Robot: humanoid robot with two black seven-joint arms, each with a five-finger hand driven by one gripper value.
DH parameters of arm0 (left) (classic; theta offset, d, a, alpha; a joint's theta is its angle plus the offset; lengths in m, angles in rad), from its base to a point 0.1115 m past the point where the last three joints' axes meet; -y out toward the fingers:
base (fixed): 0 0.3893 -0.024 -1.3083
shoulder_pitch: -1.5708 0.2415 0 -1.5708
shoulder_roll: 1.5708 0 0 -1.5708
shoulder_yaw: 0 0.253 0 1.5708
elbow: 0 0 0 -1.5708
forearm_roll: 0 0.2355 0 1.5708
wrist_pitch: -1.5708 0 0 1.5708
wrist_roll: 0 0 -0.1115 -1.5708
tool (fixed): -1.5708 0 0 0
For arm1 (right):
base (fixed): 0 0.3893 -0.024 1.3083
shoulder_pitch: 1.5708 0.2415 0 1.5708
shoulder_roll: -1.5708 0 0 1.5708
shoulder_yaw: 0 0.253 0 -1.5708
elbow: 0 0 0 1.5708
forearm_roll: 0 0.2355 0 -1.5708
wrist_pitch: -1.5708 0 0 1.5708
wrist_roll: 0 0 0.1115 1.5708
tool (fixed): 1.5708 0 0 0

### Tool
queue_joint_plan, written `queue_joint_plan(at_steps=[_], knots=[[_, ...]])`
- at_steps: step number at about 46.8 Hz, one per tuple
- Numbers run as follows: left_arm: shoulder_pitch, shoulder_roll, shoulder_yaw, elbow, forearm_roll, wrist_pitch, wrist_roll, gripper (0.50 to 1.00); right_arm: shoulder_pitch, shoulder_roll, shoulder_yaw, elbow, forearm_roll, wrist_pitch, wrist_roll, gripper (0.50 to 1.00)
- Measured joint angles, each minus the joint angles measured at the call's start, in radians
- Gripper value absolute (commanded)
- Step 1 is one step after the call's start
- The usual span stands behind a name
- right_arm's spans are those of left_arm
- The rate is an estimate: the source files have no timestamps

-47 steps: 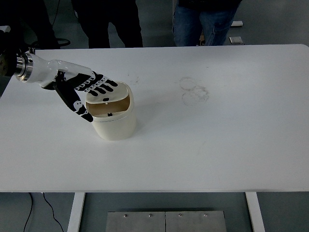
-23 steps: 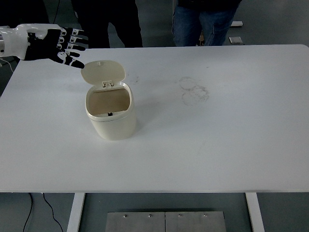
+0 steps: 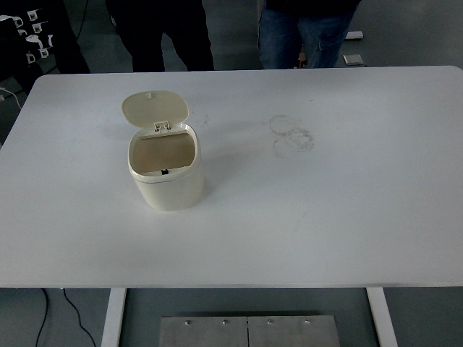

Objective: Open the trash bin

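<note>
Head view: my cream plastic trash bin (image 3: pixel 166 177) lid-up at nine o'clock on the white table (image 3: pixel 325 202); left hand (image 3: pixel 27 36) at eleven o'clock, finger state unclear.

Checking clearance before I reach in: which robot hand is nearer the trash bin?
Left. The left hand is beyond the table's far-left corner, well clear of the trash bin; the right hand is out of view.

Only a corner of the left robot hand (image 3: pixel 29 36) showing at the top left edge: black segments bearing small white squarish plates, against a dark background; too little visible to tell fingers apart, and no screws or cables discernible there
</note>
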Motion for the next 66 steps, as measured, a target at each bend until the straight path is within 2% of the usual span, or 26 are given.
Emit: queue_joint_plan(at_steps=[5,14,24,28,33,38,46,66], knots=[[0.128,-0.004,-0.117,0.035,0.001,0.02,-0.04,1.0,0.0,0.0,0.0,0.0,0.0,0.0,0.0,0.989],[0.342,-0.031,-0.337,0.083,0.0,0.023,-0.106,1.0,0.001,0.0,0.0,0.0,0.0,0.0,0.0,0.991],[0.588,-0.125,-0.667,0.156,0.004,0.017,-0.118,1.0,0.0,0.0,0.0,0.0,0.0,0.0,0.0,0.989],[0.648,-0.176,-0.754,0.201,0.009,0.009,-0.118,1.0,0.0,0.0,0.0,0.0,0.0,0.0,0.0,0.991],[0.664,-0.23,-0.782,0.285,0.007,-0.012,-0.12,1.0,0.0,0.0,0.0,0.0,0.0,0.0,0.0,0.991],[0.667,-0.283,-0.787,0.372,0.001,-0.085,-0.12,1.0,0.0,0.0,0.0,0.0,0.0,0.0,0.0,0.989],[0.706,-0.296,-0.79,0.391,0.002,-0.17,-0.155,1.0,0.0,0.0,0.0,0.0,0.0,0.0,0.0,0.989],[0.698,-0.297,-0.789,0.391,0.013,-0.182,-0.17,1.0,0.001,0.0,0.0,0.0,0.0,0.0,0.0,0.989]])
